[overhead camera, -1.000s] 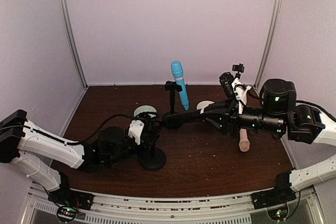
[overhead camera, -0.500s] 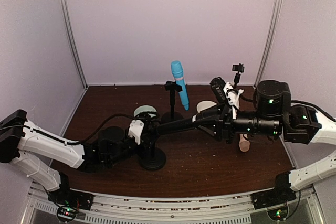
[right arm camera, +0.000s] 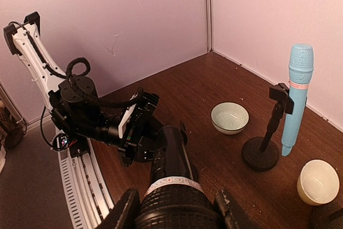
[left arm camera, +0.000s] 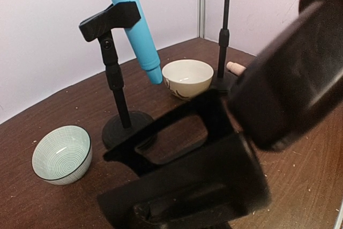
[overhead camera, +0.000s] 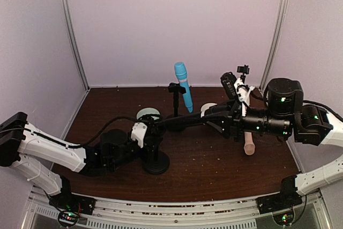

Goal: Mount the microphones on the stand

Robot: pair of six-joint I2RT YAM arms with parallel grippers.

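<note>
My right gripper (overhead camera: 231, 124) is shut on the head end of the black microphone (overhead camera: 187, 123), which lies level and points left. Its tail reaches the clip (left arm camera: 182, 186) of the front stand (overhead camera: 155, 162). My left gripper (overhead camera: 149, 137) is shut on that stand's post, high above the round base. In the right wrist view the black microphone (right arm camera: 174, 181) fills the space between my fingers (right arm camera: 126, 210). The light blue microphone (overhead camera: 183, 87) sits clipped in the back stand (overhead camera: 174, 97). On the table under my right arm lies the cream microphone (overhead camera: 249, 146).
A patterned bowl (overhead camera: 148, 113) stands behind the front stand. A cream bowl (overhead camera: 209, 108) sits near the back stand's base. Another stand (overhead camera: 243, 71) rises at the back right. White walls close in the back and both sides.
My right arm pushed the black microphone a little to the left, then drew back slightly to the right. The left arm and the front stand stayed put.
</note>
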